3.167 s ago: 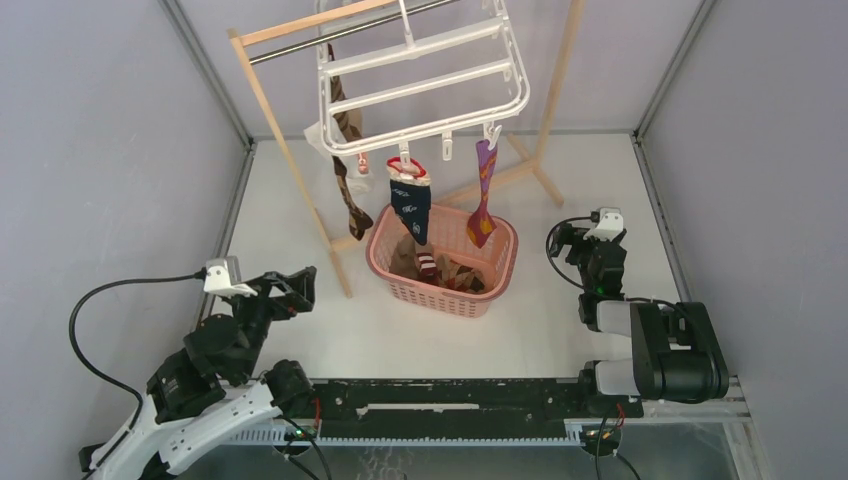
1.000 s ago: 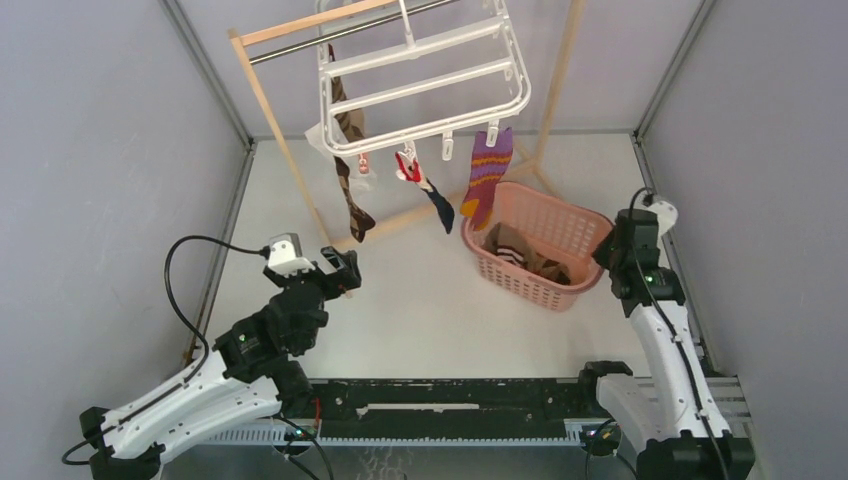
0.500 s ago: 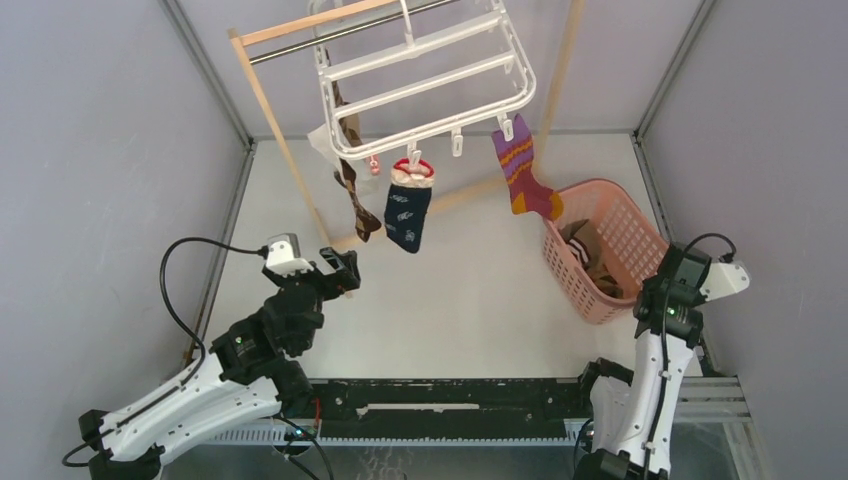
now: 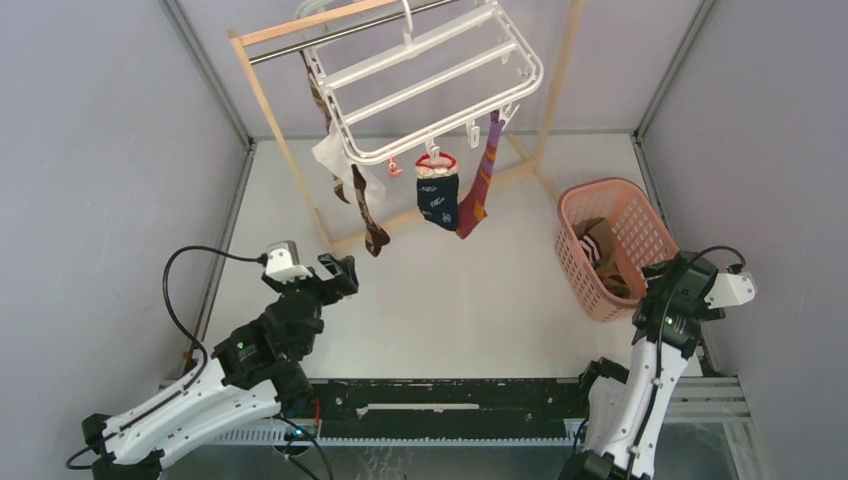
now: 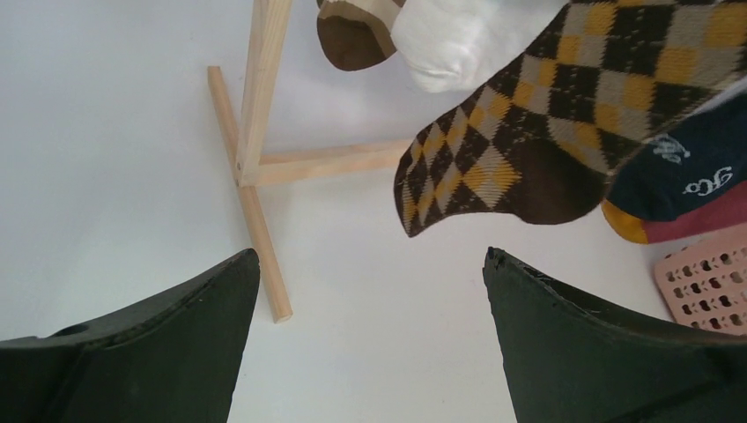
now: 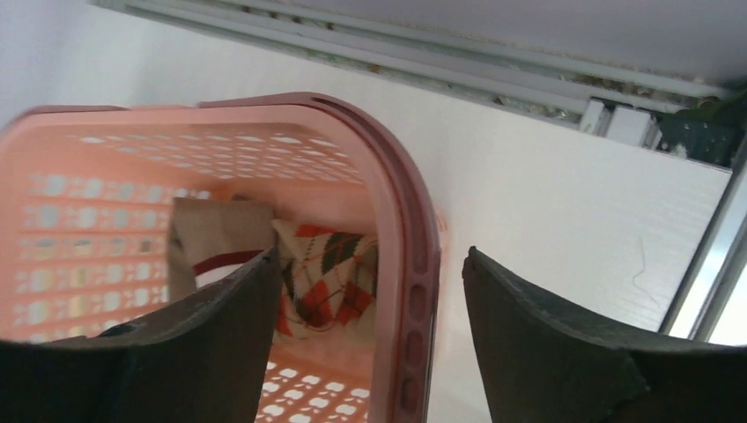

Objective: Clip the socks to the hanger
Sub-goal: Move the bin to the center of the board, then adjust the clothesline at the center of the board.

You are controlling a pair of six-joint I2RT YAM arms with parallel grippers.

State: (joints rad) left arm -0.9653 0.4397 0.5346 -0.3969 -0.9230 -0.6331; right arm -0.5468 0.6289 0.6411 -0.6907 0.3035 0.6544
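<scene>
The basket [image 4: 566, 240] has just gone from the middle of the surface [image 4: 460, 300] over to the right side, dragged there by my right arm. Now the right end effector [image 6: 370, 264] has let go. Its jaws stand apart, one inside the basket wall and one outside, with the pink rim [image 6: 401, 220] between them and a gap on each side.

The hanger [image 4: 536, 78] is up on the wooden rack [image 4: 285, 140] and sits at a different tilt than a moment ago (I judge it is swinging from the disturbance). Several socks are clipped to it, among them:
- an argyle sock [image 4: 365, 205]
- a navy sock [image 4: 437, 200]
- a purple sock [image 4: 480, 190]

More socks [image 4: 598, 245] lie loose in the basket. In the right wrist view I can see a red-and-tan diamond one [image 6: 326, 273] just past the inner finger.

The left end effector [image 4: 338, 272] is spread wide and holds nothing. It is well above the surface, looking up at the toe of the argyle sock [image 5: 528, 132].

With the basket now beside the right arm and nothing gripped, I judge the next job is to reach in for a loose sock. I would let the frame settle before bringing anything up to a clip.
</scene>
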